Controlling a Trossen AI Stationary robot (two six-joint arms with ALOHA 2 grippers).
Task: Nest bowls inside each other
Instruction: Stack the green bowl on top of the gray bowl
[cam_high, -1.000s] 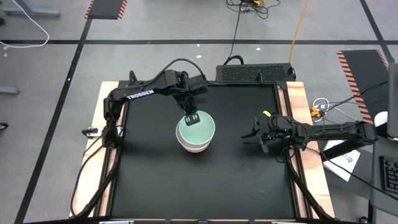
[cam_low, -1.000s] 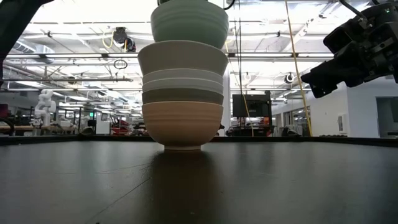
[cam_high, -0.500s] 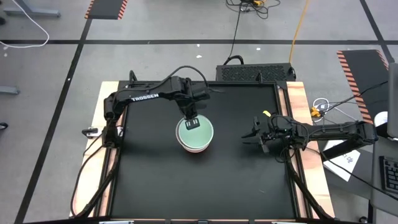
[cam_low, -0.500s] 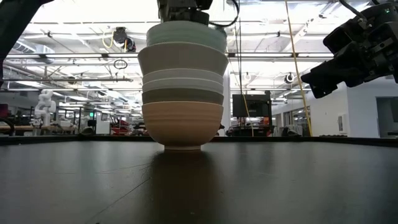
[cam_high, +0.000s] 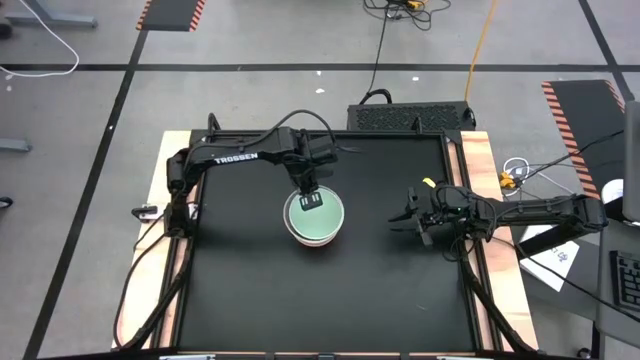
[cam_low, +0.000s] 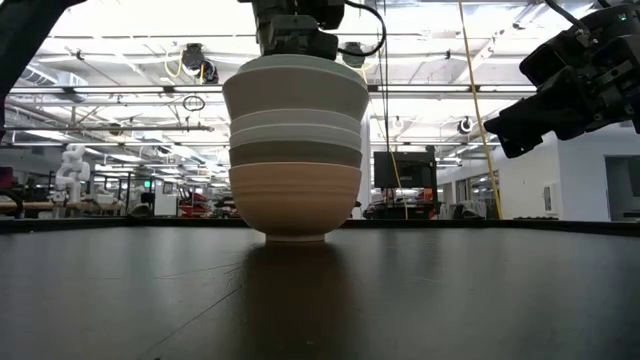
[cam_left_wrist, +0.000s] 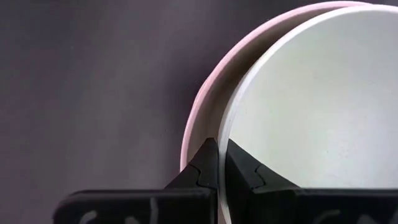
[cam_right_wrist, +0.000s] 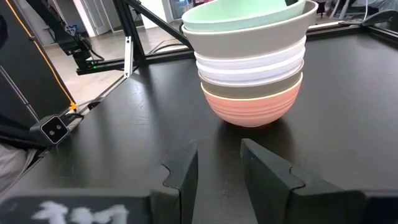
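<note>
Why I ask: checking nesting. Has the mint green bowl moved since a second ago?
Yes. The mint green bowl sank into the stack, against the grey bowl, left gripper gripping.

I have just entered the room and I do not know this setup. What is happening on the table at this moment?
The left gripper is pinching the rim of the mint green bowl, which sits on top of the stack of bowls at the middle of the black table. The salmon-orange bowl is at the bottom. The right gripper waits open near the table's right edge, holding nothing.
</note>
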